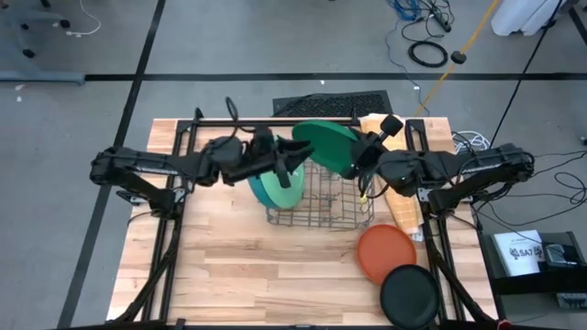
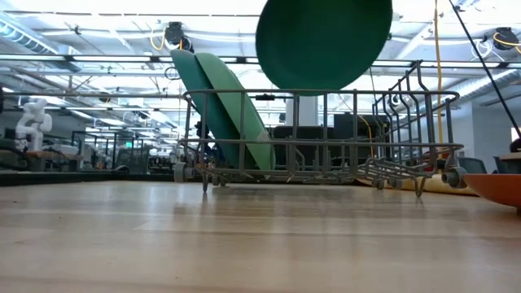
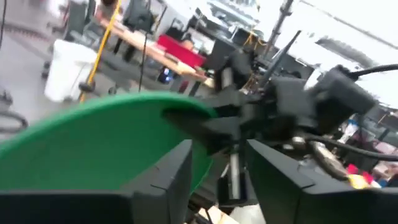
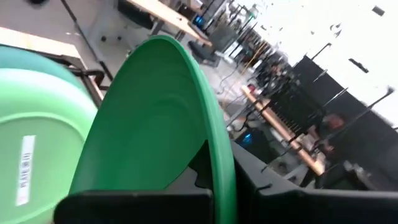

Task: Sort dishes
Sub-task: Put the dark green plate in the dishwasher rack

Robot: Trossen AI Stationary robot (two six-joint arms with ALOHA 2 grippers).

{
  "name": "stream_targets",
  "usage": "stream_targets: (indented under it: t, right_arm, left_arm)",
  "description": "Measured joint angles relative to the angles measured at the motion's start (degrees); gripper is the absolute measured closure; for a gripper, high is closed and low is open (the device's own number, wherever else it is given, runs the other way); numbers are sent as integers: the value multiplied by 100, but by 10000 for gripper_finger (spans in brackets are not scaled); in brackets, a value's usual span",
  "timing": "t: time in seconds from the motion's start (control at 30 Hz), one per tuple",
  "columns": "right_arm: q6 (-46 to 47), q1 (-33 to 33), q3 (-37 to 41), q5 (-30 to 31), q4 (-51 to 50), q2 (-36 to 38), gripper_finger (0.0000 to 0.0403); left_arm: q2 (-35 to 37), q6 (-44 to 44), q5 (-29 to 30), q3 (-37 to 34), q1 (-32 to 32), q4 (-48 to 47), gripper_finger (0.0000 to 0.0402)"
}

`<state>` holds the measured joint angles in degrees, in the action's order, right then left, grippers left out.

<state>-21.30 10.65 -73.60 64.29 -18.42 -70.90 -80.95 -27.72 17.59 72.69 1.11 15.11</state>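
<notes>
black plate nearest, orange plate beside; right gripper pinching dark green plate over rack

You see a dark green plate above the grey wire rack, teal plate and light green plate inside it, orange plate and black plate beside it.

Five plates on show, count them off: three large ones, namely the dark green plate, the teal plate and the light green plate. Two more large ones, the orange plate and the black plate. One wire dish rack, just the one. One folded yellow-orange cloth. Two arms, so two pincers: the left pincer and the right pincer. One table under it all.
</notes>
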Motion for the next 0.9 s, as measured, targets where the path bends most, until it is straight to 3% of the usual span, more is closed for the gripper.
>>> stream_targets:
  t: [0.17, 0.27, 0.37, 0.9]
  right_arm:
    - [-1154, 168, 0, 666, 619, -52, 396]
    - [-1657, 306, -2, 635, 1070, -50, 396]
    - [-2219, 441, -2, 619, 1415, -54, 396]
    - [-3218, 956, -3, 656, 1720, -82, 396]
  left_arm:
    - [2, -926, -182, -7, -168, -151, 257]
    - [-5, -1354, -246, -7, -183, -177, 258]
    - [-7, -1405, 51, -7, -195, -105, 253]
    - [-7, -2537, 468, -7, -185, -10, 150]
